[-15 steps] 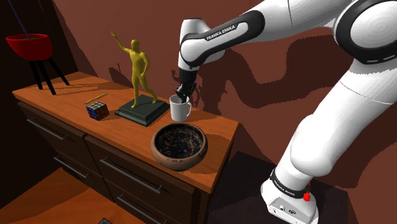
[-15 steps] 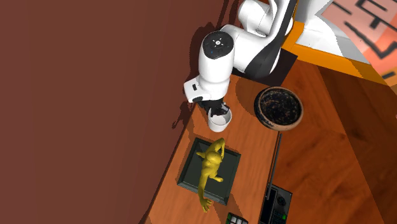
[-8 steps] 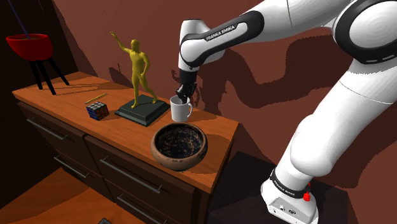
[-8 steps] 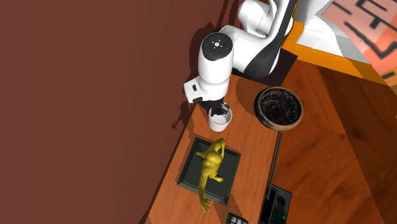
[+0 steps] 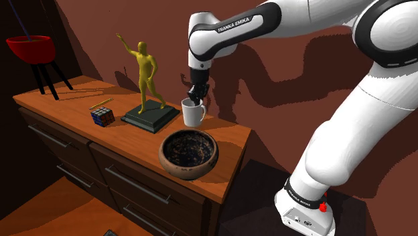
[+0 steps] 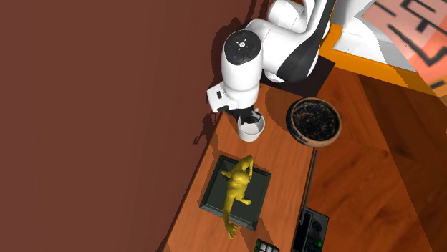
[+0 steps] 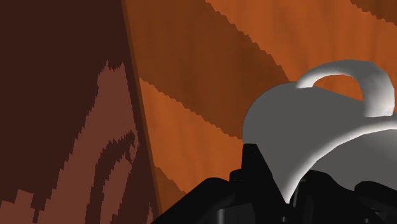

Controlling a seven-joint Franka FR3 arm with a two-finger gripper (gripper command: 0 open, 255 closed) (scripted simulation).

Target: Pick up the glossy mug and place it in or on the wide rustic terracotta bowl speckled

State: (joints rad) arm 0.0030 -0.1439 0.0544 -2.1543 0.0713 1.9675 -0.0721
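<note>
The white mug (image 5: 193,114) hangs upright under the gripper (image 5: 195,96), at the back of the desk (image 5: 134,137) close to the wall. Its base looks just clear of the wood, though I cannot tell that for certain. The gripper is clenched on the mug's rim: in the wrist view one black finger lies against the outside of the wall, and the handle curves off to the side. Just beside the mug, towards the shoulder view's left, is the dark base (image 5: 150,117) of a yellow figurine (image 5: 145,70). The speckled brown bowl (image 5: 179,170) sits nearer the front edge of the desk, a short way from the mug and with open wood between them. A colour cube (image 5: 102,116) lies further off to the left. The likely trouble is the grip itself. A pinch on one thin, glossy stretch of rim leaves the mug free to pivot or slide out if the arm swings quickly. Carried too low, the mug's base could strike the bowl's rim and push the bowl towards the desk edge. Released high or off-centre, the mug could topple on the curved inside and roll out.
</note>
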